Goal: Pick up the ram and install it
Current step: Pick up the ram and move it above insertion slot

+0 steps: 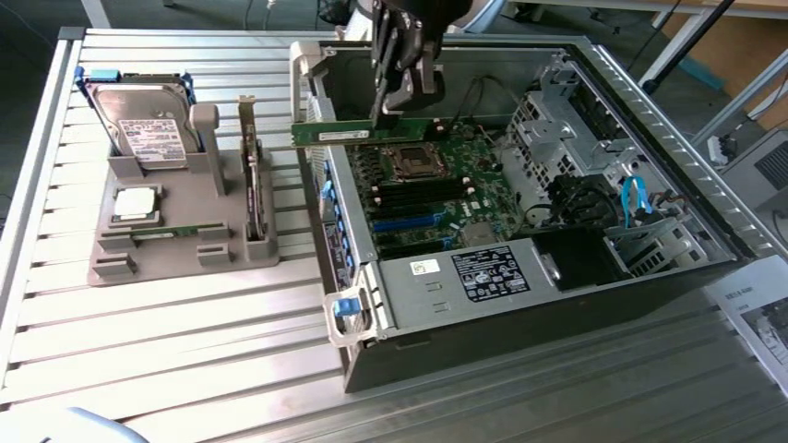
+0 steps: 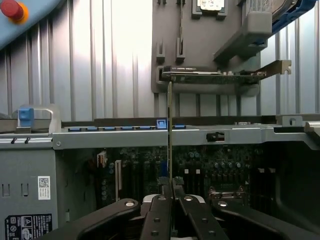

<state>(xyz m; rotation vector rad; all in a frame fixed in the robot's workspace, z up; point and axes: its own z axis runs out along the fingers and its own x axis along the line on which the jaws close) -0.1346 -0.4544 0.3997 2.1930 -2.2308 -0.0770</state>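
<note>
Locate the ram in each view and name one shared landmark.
Exterior view: ram lies level in the hand, above the motherboard.
Wrist view: ram seen edge-on, a thin strip between the hand's fingertips, crossing the case rim.
Shared landmark: the dark expansion card.

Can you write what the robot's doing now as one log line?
gripper: shut on long thin green ram stick | place: above open grey computer case | installed: not yet

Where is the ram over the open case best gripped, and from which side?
Pinch the ram across its two flat faces at the upper long edge, coming from above, as the gripper does now. It is thin and stands on edge, and its lower edge should probably stay free for seating.
</note>
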